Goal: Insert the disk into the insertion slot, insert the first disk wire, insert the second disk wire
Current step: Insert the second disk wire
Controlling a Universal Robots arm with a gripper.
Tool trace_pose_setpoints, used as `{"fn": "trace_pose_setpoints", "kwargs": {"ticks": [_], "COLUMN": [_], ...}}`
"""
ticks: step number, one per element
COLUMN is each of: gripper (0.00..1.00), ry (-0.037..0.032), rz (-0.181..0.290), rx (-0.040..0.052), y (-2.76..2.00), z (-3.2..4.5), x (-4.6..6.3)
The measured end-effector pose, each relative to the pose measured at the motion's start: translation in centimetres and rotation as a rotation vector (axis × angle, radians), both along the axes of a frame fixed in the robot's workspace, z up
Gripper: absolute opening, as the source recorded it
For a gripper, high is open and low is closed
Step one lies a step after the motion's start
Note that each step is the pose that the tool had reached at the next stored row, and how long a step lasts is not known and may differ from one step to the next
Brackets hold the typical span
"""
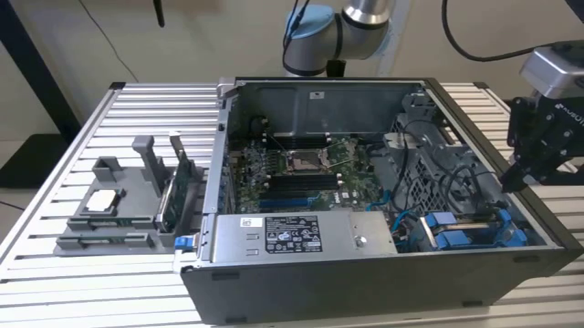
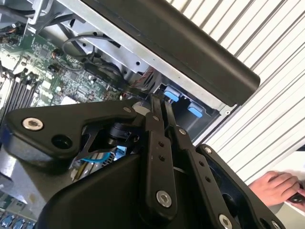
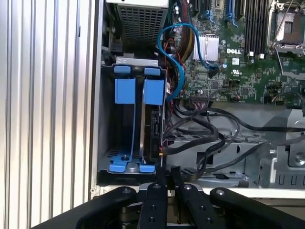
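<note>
In the drive cage at the front corner of the open computer case (image 1: 383,205), the disk (image 3: 153,129) stands on edge in its bright blue carrier, a dark slab with blue tabs at both ends. Beside it in the same cage sits a second blue carrier (image 3: 125,90), which looks empty. In the exterior view the blue carriers (image 1: 466,232) show at the case's corner toward that view's right.

A light blue cable (image 3: 174,52) curves from the motherboard (image 3: 238,47) over the cage, and a tangle of black wires (image 3: 209,133) lies just beside the disk. The power supply (image 1: 301,236) sits next to the cage.

The tool (image 3: 165,174) hovers above the case's edge near the cage, its two thin fingers (image 2: 164,112) close together with a narrow gap, holding a black disk wire. On the slatted tabletop (image 1: 91,287), a grey parts holder (image 1: 119,212) stands well apart. A person's hand (image 2: 276,186) rests on the tabletop.
</note>
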State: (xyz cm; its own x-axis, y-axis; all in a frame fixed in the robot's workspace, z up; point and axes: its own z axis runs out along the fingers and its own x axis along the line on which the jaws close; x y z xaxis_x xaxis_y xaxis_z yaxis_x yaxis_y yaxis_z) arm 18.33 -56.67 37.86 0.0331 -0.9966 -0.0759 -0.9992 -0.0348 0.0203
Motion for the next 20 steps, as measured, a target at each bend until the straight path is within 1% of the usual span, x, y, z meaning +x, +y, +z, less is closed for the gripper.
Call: {"fn": "trace_pose_setpoints", "kwargs": {"ticks": [3, 9, 15, 20], "gripper": [0.16, 0.16, 0.16, 0.16], "ry": [-0.0001, -0.0001, -0.0001, -0.0001], "rz": [-0.004, -0.012, -0.016, -0.018], "rx": [0.0075, 0.0182, 0.0265, 0.0294], "y": [0.00, 0.01, 0.01, 0.01], "z": [0.42, 1.09, 1.32, 1.32], "x": [-0.5, -1.7, -3.3, -5.0]}}
